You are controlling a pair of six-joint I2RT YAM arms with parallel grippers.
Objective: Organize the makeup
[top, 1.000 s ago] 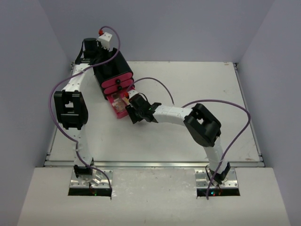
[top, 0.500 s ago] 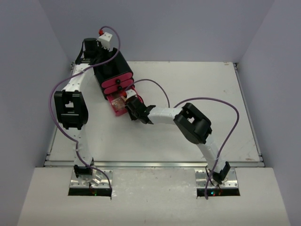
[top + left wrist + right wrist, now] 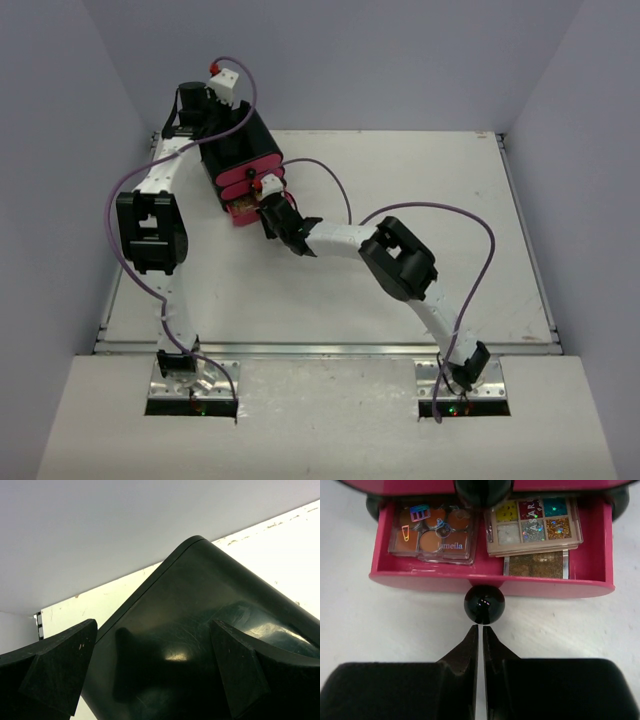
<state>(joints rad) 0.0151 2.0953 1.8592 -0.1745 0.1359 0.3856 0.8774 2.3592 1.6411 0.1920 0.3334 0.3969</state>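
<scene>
I see a flat clear-lidded palette of tan round pans (image 3: pixel 432 527) lying face up in the left half of the open pink plastic drawer (image 3: pixel 490 582), its long axis along the drawer front. To its right, a multicolour glitter palette of square pans (image 3: pixel 535 522) lies the same way, stacked on a gold-brown palette (image 3: pixel 535 565). The drawer's round black knob (image 3: pixel 484 604) sits just beyond my right gripper (image 3: pixel 480 635), which is closed tight on nothing. The drawer belongs to the big black chest (image 3: pixel 235 145) on the white desk (image 3: pixel 400 190). My left gripper (image 3: pixel 152 665) is spread wide over the chest's glossy top.
</scene>
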